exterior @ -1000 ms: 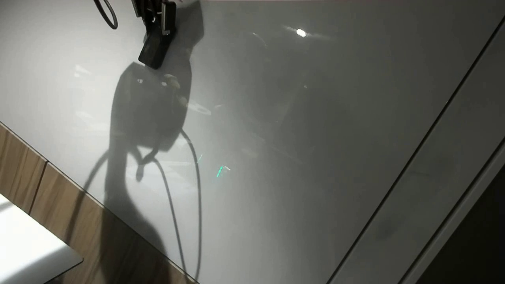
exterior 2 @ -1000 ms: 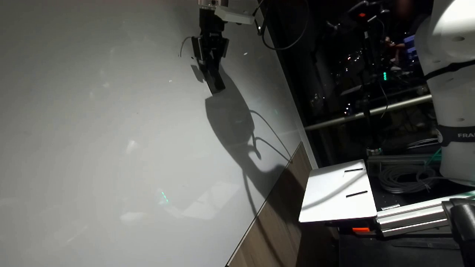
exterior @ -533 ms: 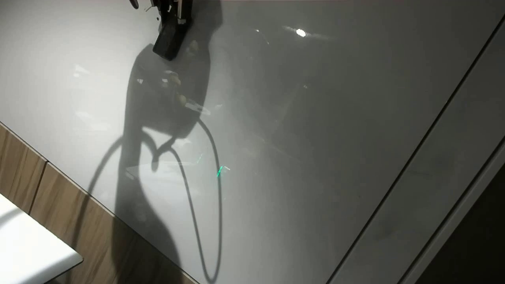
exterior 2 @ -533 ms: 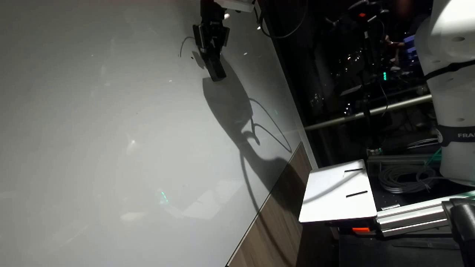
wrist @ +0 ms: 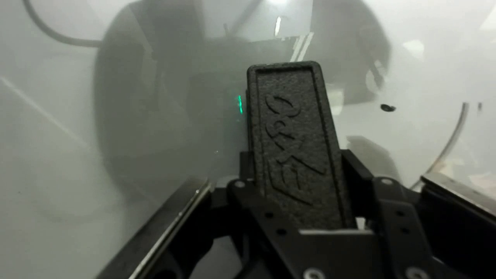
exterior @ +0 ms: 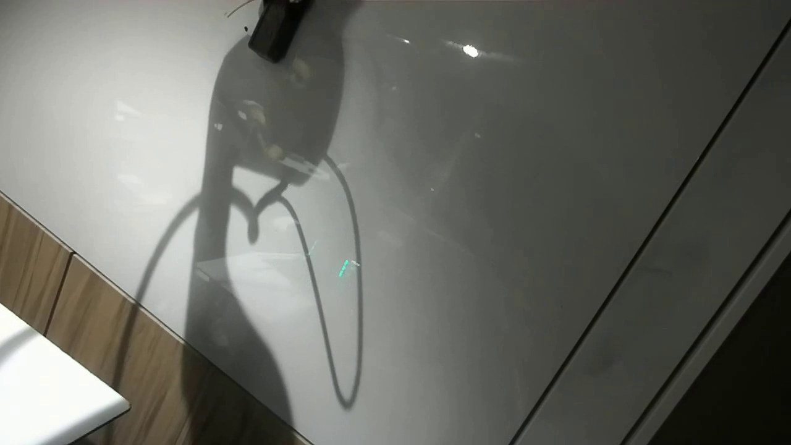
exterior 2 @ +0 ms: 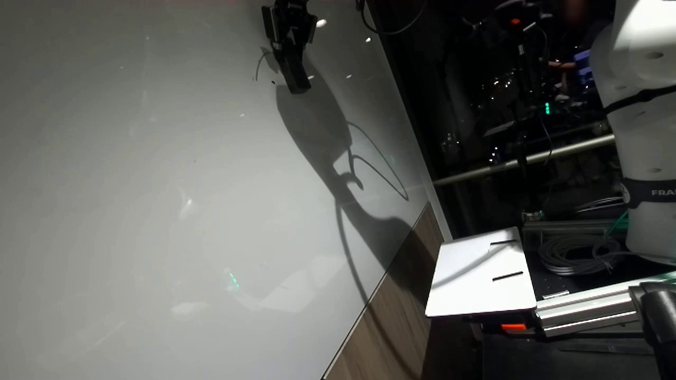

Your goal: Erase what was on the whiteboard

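While the gripper [wrist: 300, 164] has its jaws pinched against both long sides of a black eraser [wrist: 292, 128], the whiteboard [exterior 2: 132, 211] spreads out behind them, glossy pale grey and flecked with glare. In the wrist view the eraser's free end, its face moulded with lettering, points away from the gripper; whether its underside touches the board cannot be told. A small dark speck [wrist: 387, 107] and a thin curved line [wrist: 449, 146] lie on the board to the right of the eraser, near but apart from it. In both exterior views the eraser sits tilted near the top of the frame, and a broad shadow [exterior 2: 317, 121] runs from beside it down the board onto a wood-grain strip [exterior 2: 380, 338] along the edge. A straight dark line [exterior: 646, 241] crosses one side of the board in an exterior view. Beside the strip is a white plate [exterior 2: 480, 279] with two dark slots, and near that stand the white arm [exterior 2: 649, 137] and a coil of grey cable [exterior 2: 578, 256].
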{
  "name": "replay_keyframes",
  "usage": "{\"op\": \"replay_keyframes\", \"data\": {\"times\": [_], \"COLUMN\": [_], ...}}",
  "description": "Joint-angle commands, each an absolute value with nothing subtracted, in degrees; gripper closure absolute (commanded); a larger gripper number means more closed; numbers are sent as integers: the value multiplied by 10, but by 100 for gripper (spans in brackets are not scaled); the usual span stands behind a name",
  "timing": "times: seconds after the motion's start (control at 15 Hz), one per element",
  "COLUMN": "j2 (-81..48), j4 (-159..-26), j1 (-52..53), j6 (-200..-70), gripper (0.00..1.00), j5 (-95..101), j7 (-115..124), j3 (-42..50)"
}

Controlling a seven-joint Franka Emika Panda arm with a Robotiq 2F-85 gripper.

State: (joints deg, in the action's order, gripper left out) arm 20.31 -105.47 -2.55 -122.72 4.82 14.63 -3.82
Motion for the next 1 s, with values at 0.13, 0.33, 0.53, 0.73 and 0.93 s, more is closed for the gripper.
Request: {"op": "replay_keyframes", "data": {"times": [0.13, 0.33, 0.53, 0.73, 0.93], "j2": [163, 163, 163, 167, 172], "j4": [-1005, -1013, -1018, -1032, -1052], "j1": [-6, 2, 8, 19, 30], "j6": [-1273, -1279, -1280, -1287, -1308], "gripper": [70, 70, 70, 70, 70], "j5": [38, 35, 36, 37, 40], "j7": [182, 193, 205, 217, 230], "j3": [-70, -81, -92, -105, -124]}}
